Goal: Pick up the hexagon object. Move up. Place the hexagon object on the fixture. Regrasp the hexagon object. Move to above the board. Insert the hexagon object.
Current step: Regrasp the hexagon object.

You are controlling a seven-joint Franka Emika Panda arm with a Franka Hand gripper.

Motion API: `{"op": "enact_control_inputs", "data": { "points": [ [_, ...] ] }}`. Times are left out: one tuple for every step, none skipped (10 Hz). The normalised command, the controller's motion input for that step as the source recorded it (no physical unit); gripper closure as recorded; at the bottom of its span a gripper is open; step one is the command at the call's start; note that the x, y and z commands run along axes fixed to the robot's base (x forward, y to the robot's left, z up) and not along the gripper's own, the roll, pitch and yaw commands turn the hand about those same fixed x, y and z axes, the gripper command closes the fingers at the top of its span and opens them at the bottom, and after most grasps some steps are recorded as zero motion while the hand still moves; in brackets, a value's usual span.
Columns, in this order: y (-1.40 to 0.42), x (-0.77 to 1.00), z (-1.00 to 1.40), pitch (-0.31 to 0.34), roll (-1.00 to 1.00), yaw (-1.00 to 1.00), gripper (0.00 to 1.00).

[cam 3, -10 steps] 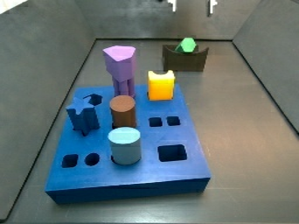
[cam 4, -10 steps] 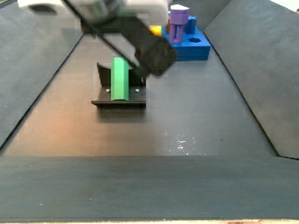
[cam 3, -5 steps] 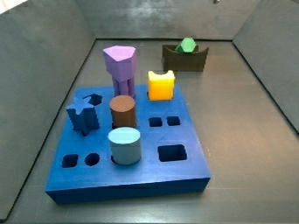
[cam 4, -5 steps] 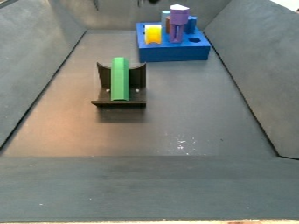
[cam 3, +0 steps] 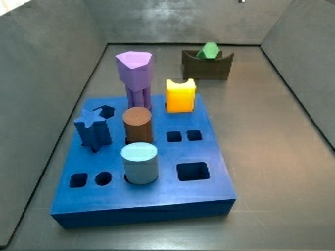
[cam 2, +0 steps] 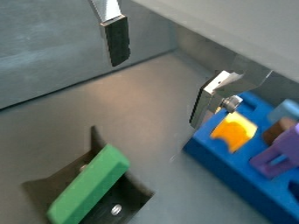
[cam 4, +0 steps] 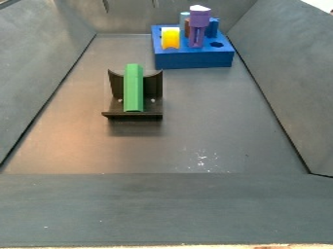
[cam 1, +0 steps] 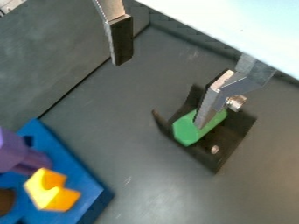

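Observation:
The hexagon object (cam 4: 132,86) is a green bar lying along the notch of the dark fixture (cam 4: 130,114), and nothing holds it. Both side views show it; the bar's end (cam 3: 209,50) sticks up from the fixture (cam 3: 207,68) at the back. The gripper (cam 1: 163,74) hangs open high over the grey floor, between the fixture (cam 1: 225,147) and the blue board (cam 1: 68,162), with nothing between its fingers. One finger (cam 1: 214,101) overlaps the green bar (cam 1: 187,131) in a wrist view. The gripper (cam 2: 162,72) is almost out of both side views.
The board (cam 3: 170,157) carries a purple peg (cam 3: 133,74), a yellow piece (cam 3: 181,95), a brown cylinder (cam 3: 137,125), a light blue cylinder (cam 3: 140,163) and a dark blue piece (cam 3: 93,127). Several holes are open near its front. Grey walls slope up on both sides.
One second ago the arm stood over the fixture in a side view and its fingertips showed at the top edge. It has risen almost out of both side views. The green bar stayed in the fixture.

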Motion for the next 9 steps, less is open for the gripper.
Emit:
{"op": "enact_control_inputs", "data": {
  "points": [
    [-0.02,-0.04,0.0,-0.005,1.0,0.02,0.0],
    [-0.02,-0.04,0.01,-0.013,1.0,0.03,0.0],
    [-0.02,-0.04,0.01,-0.017,1.0,0.03,0.0],
    [-0.02,-0.03,0.0,-0.024,1.0,0.03,0.0],
    [-0.02,-0.03,0.0,-0.026,1.0,0.03,0.0],
    [-0.02,-0.03,0.01,-0.026,1.0,0.03,0.0],
    [-0.01,-0.02,0.01,-0.021,1.0,0.03,0.0],
    [-0.02,-0.01,0.01,-0.019,1.0,0.03,0.0],
    [-0.02,0.0,-0.01,-0.014,1.0,0.03,0.0]
  ]
}}
